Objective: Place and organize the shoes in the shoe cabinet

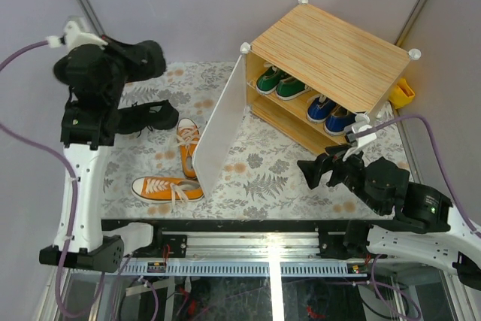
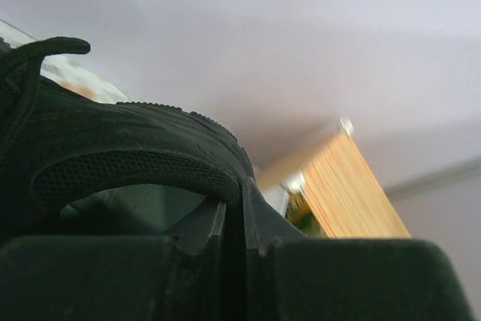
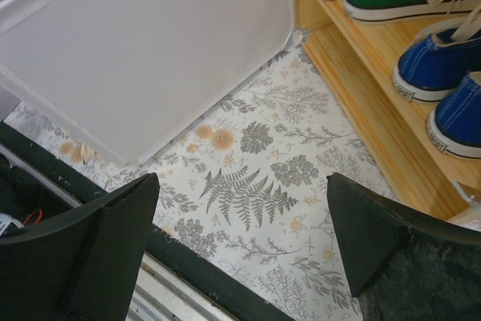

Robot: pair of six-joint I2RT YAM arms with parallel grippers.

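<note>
Black shoe (image 2: 128, 148) is hanging at far left, left tool (image 2: 234, 204) pinching shut on its collar rim, likely for carrying across to the shoe cabinet (image 1: 331, 50) at far right. Right tool (image 3: 242, 193) is hovering spread wide beside the open door (image 1: 222, 133), holding nothing. Orange shoes (image 1: 167, 186) are lying on the table (image 1: 285, 186).

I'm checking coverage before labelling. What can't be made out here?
- Top view: rear interior of the cabinet, under its top.
- Left wrist view: black shoe in the left end effector, cut off by the left edge; cabinet blurred.
- Right wrist view: blue shoes, cut off by the right edge.
</note>
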